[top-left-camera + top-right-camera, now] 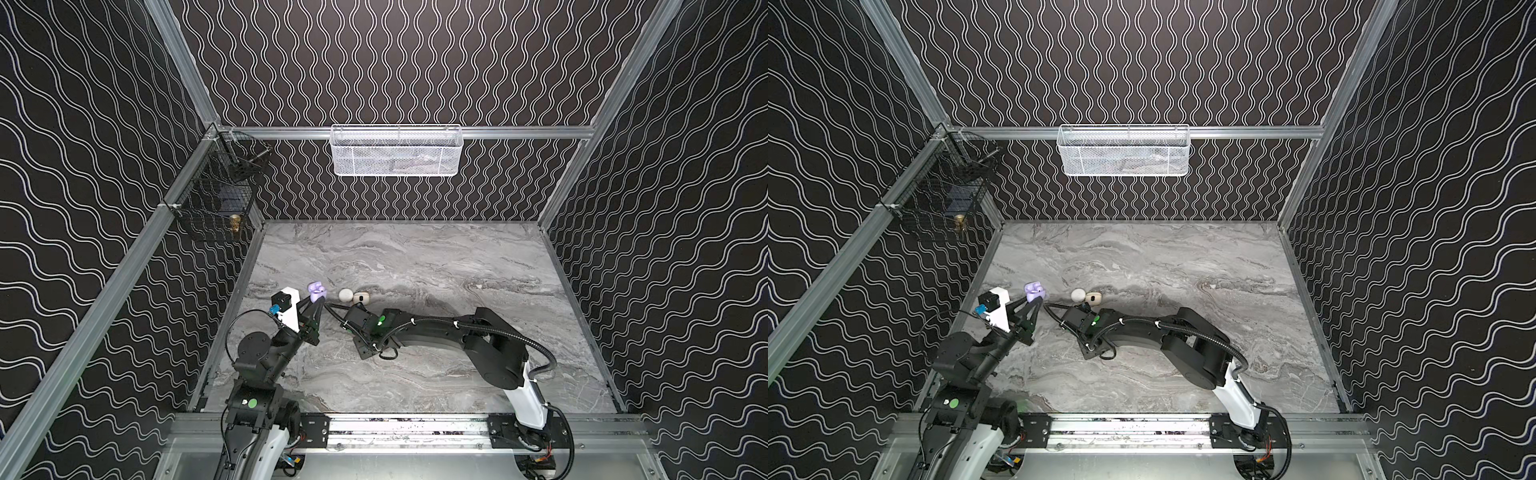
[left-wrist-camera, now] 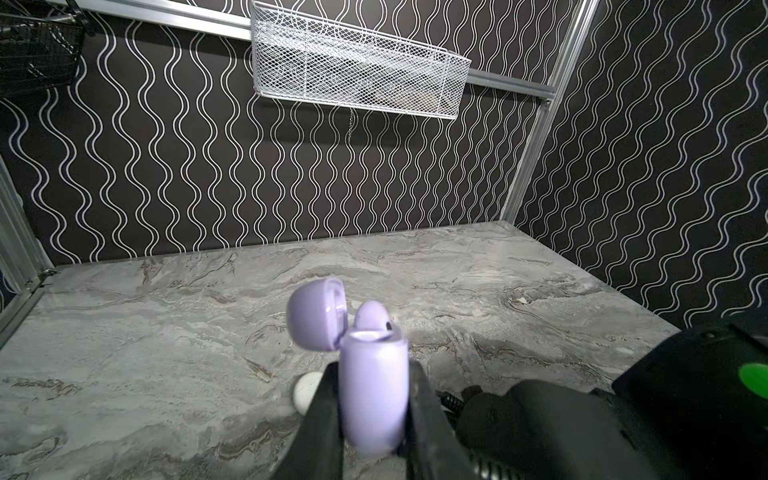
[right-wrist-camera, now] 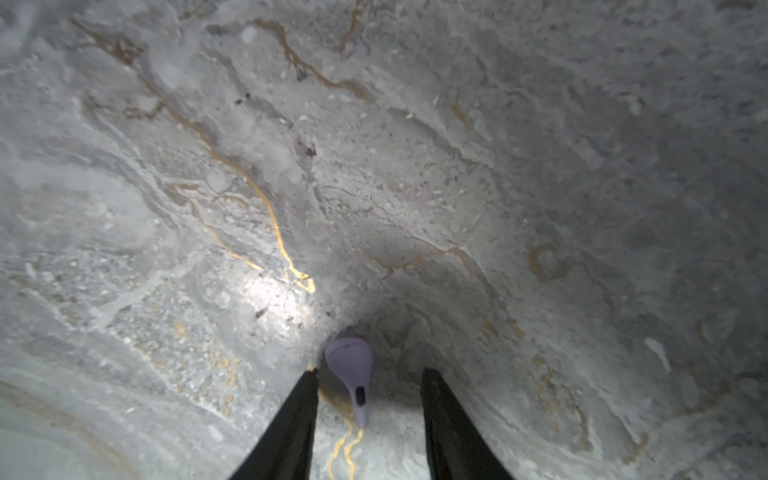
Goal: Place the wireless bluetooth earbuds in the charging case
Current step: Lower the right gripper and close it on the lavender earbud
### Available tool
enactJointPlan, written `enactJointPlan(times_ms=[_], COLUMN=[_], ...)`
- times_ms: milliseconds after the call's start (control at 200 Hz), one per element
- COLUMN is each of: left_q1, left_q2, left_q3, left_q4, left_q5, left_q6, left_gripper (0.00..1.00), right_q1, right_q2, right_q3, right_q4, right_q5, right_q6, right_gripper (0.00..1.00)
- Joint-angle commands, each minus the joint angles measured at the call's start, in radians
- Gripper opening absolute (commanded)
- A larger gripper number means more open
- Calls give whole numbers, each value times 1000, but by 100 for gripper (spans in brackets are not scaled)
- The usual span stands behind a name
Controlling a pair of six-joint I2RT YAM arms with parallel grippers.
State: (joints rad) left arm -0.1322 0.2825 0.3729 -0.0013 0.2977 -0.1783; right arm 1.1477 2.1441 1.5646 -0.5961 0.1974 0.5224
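My left gripper (image 2: 372, 368) is shut on a pale lavender charging case (image 2: 372, 399), which it holds upright above the table with the lid (image 2: 316, 318) swung open. One lavender earbud (image 2: 371, 314) sits in the case. Both top views show this case (image 1: 316, 291) (image 1: 1034, 291) at the left gripper (image 1: 315, 302) (image 1: 1034, 304). In the right wrist view a second lavender earbud (image 3: 351, 368) lies on the marble table (image 3: 415, 166). My right gripper (image 3: 370, 372) is open and straddles it, with the earbud nearer one finger (image 3: 305, 395) and a gap on both sides. In the top views the right arm's wrist (image 1: 365, 322) hides those fingers.
A round white case (image 1: 345, 294) (image 1: 1077, 294) (image 2: 306, 388) and a cream case (image 1: 361, 297) (image 1: 1094, 297) lie just behind the right wrist. A white mesh basket (image 1: 397, 151) hangs on the back wall. Black wire baskets (image 1: 216, 199) hang on the left wall.
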Motion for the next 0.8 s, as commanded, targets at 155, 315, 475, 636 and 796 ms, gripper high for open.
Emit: enactJointPlan(times_ms=[155, 315, 475, 636, 796], left_q1=[0, 0, 0, 0, 0], left_q2=[-4, -11, -9, -8, -6], left_q3=[6, 3, 6, 6, 6], left_q4=[22, 21, 22, 21, 24], left_q5=[-3, -8, -5, -4, -2], left_q6=[10, 10, 10, 10, 10], left_gripper=[0, 0, 0, 0, 0], right_q1=[1, 1, 1, 1, 1], right_q2=[31, 43, 50, 50, 45], right_q3=[44, 51, 50, 49, 44], right_q4=[-51, -52, -47, -44, -40], right_q5=[-10, -15, -25, -30, -33], right_q6=[-7, -7, -3, 2, 5], right_gripper=[41, 38, 36, 32, 27])
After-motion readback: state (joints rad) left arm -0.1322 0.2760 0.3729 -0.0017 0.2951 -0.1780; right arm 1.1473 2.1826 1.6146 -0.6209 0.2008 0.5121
